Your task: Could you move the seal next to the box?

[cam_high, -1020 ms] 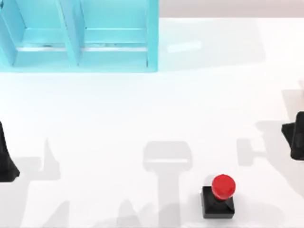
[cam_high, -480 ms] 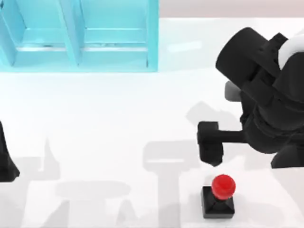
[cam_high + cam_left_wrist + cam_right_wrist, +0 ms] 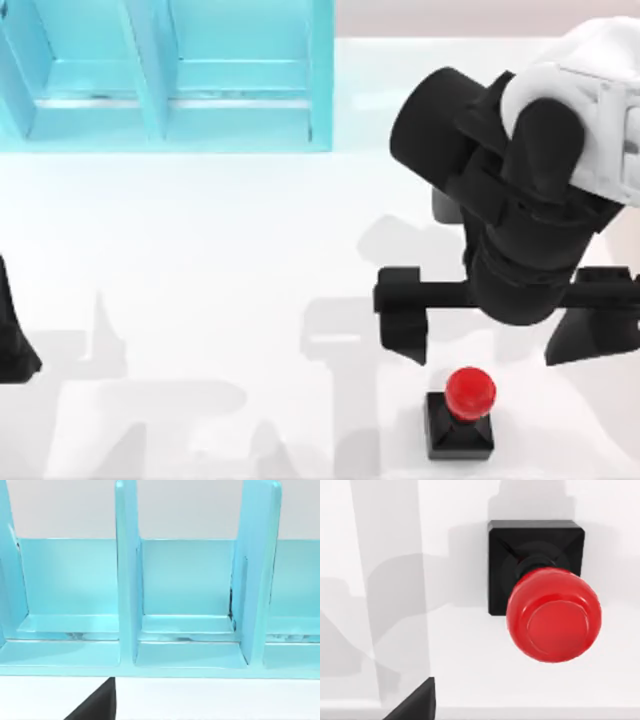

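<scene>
The seal (image 3: 460,412), a black square base under a red knob, is seen upright on the white table (image 3: 220,260) near its front edge, right of centre. The right gripper (image 3: 495,330) is held above and just behind it, fingers spread wide, not touching. The light-blue box (image 3: 165,75), with divided compartments, is placed at the far left, well apart. The left gripper (image 3: 12,330) is parked at the left edge.

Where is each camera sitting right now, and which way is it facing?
Top view: above the table, looking down; my right arm over the seal with right hand spread, left hand parked at the left edge.
Left wrist view: on my left arm, facing the blue box.
Right wrist view: on my right arm, looking at the seal.
Shared: top and right wrist views both hold the seal; top and left wrist views both hold the box.
</scene>
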